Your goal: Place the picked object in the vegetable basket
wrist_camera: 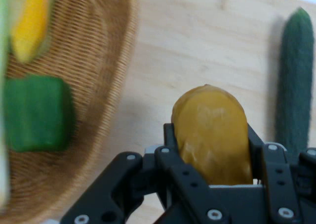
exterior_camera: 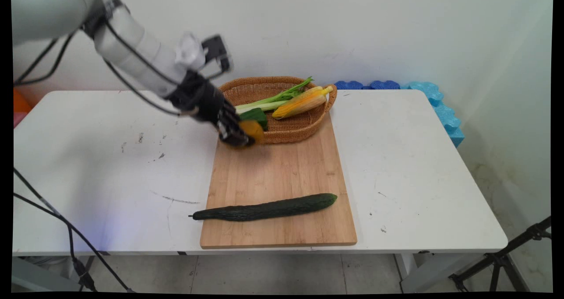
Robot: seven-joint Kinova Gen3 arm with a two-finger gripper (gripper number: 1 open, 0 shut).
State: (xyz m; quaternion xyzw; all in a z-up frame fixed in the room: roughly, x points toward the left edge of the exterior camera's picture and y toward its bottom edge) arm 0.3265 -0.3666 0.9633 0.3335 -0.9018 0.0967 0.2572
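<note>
Two black fingers of the gripper are being clamped on a yellow-orange rounded piece — it's being held just above the cutting board's far end, right beside the wicker basket. Its long axis is being run across the fingers, rounded tip outward. Corn, green stalks and a green chunk are being cradled in the basket — a cucumber is lying crosswise near the board's front.

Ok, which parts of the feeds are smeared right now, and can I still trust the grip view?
Hand view: the basket and green block are motion-smeared; the yellow-brown piece between the claw fingers and the cucumber read clearly enough. Main view: the claw end is slightly blurred; cutting board and table are sharp, evenly lit.
</note>
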